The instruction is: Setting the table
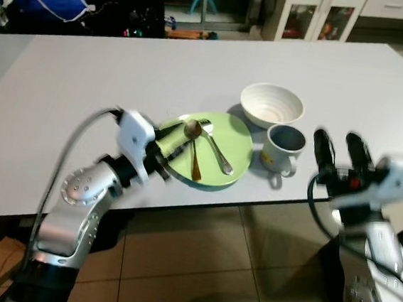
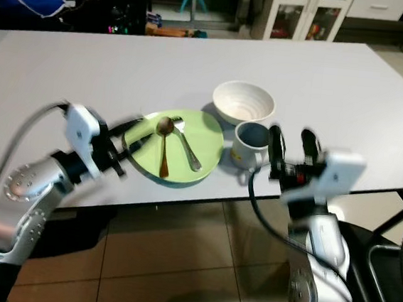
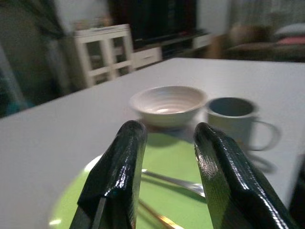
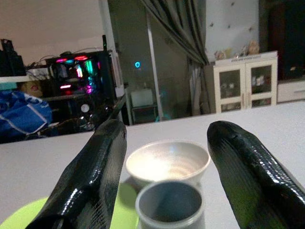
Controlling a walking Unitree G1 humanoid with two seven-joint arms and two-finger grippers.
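Green round plate [image 1: 232, 141], ribbed white bowl [image 1: 271, 105], grey mug [image 1: 284, 147]

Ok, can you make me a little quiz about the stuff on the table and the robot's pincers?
1. True or false: the white ribbed ceramic bowl sits on the round light-green plate.
2. What lies on the plate? A) a spoon and a fork B) a knife C) a cup
3. Which pincer points at the grey-blue ceramic mug?

Key:
1. False; it stands on the white table beside the plate.
2. A; a bronze-coloured metal spoon and a silver metal fork.
3. The right pincer, open; the left pincer is over the plate.
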